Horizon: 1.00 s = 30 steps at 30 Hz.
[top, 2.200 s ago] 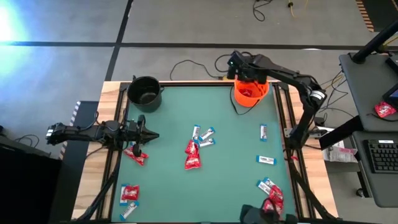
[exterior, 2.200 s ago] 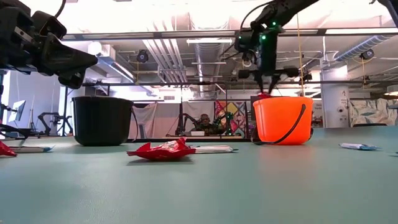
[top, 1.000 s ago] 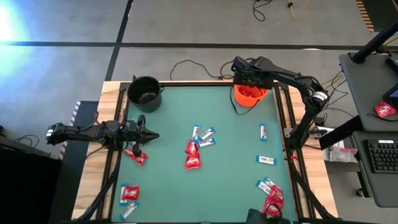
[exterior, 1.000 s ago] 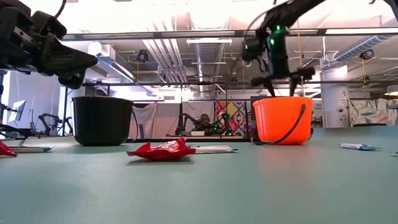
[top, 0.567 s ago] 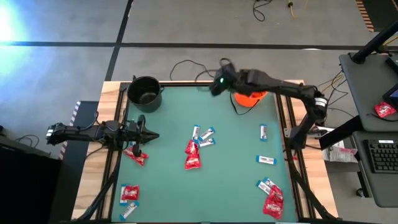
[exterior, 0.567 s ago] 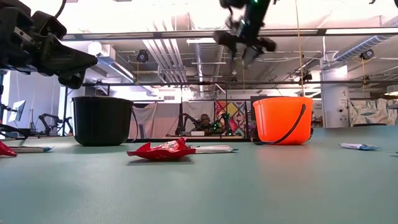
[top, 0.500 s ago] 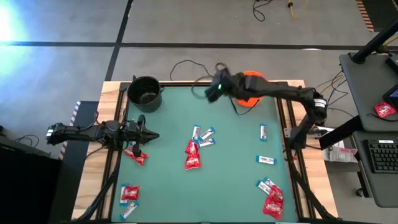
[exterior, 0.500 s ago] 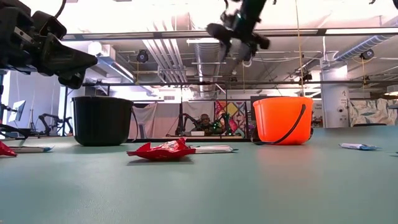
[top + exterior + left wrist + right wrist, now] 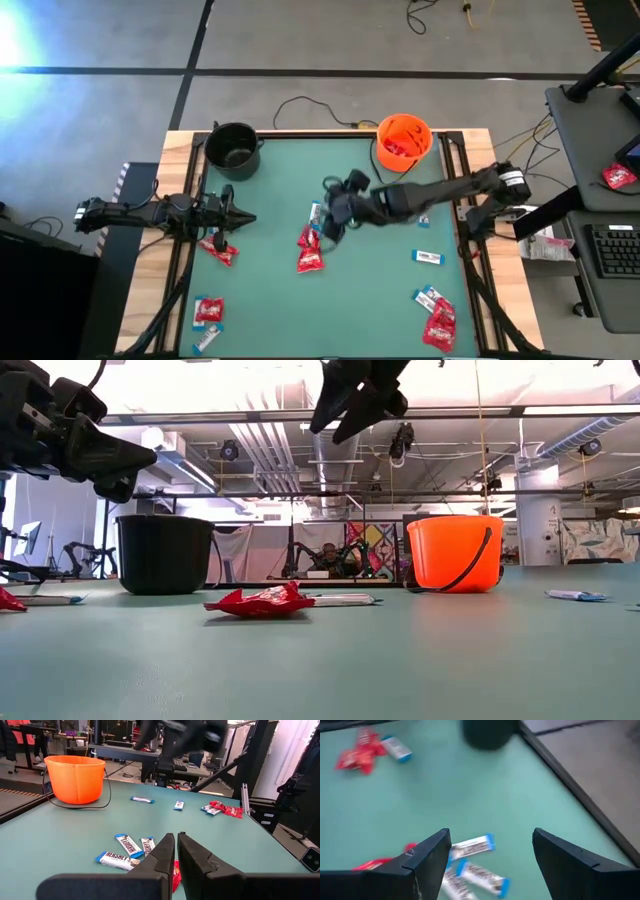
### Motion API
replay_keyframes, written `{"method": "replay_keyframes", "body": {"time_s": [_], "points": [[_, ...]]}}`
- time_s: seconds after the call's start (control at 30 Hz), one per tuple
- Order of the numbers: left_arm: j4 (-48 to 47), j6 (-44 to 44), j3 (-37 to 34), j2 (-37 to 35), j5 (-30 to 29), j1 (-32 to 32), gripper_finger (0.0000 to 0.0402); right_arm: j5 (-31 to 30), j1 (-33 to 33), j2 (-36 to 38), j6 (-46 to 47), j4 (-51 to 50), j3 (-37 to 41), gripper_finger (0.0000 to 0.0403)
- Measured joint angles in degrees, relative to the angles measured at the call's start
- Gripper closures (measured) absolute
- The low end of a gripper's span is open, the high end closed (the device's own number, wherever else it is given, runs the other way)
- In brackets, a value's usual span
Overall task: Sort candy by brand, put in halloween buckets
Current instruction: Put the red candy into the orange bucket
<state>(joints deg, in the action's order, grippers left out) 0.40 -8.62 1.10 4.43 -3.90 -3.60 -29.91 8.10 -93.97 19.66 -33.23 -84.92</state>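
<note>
Now working over the green table [image 9: 270, 290], largest items first: black cauldron bucket [image 9: 233, 147] at the far left corner, orange bucket [image 9: 404, 141] at the far right corner with red packets already inside. Right gripper [image 9: 335, 212] hanging above the central candy cluster, fingers spread wide and empty, nothing between them in the right wrist view. Left gripper [image 9: 238, 215] waiting at the left edge, fingers pressed together on nothing, just beside a red packet [image 9: 217, 249]. Lying under the right gripper: white-and-blue bars [image 9: 472, 846] and red packets [image 9: 309, 250], close together, some touching. Judging the step as picking one piece from this cluster. Advising: choosing a bar at the cluster's rim, aligning fingers across its narrow width, descending straight, closing only once both fingers straddle a single wrapper; risking a double pick otherwise. Remaining candy scattered near the front corners.
</note>
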Motion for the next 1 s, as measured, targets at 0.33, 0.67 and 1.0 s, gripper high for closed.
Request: {"method": "replay_keyframes", "body": {"time_s": [0.33, 0.67, 1.0], "points": [[0.0, 0.0, 0.0, 0.0, 0.0, 0.0, 0.0395, 5.6, 3.6, 0.0, -1.6, 24.2, 13.4, 0.0098], [0.0, 0.0, 0.0, 0.0, 0.0, 0.0, 0.0395, 13.1, 3.8, -2.5, -6.5, 25.1, 14.2, 0.0092], [0.3, 0.0, -0.1, 0.1, 0.0, 0.0, 0.0395, 14.5, 3.9, -13.7, -6.4, 25.0, 8.6, 0.0096]]}}
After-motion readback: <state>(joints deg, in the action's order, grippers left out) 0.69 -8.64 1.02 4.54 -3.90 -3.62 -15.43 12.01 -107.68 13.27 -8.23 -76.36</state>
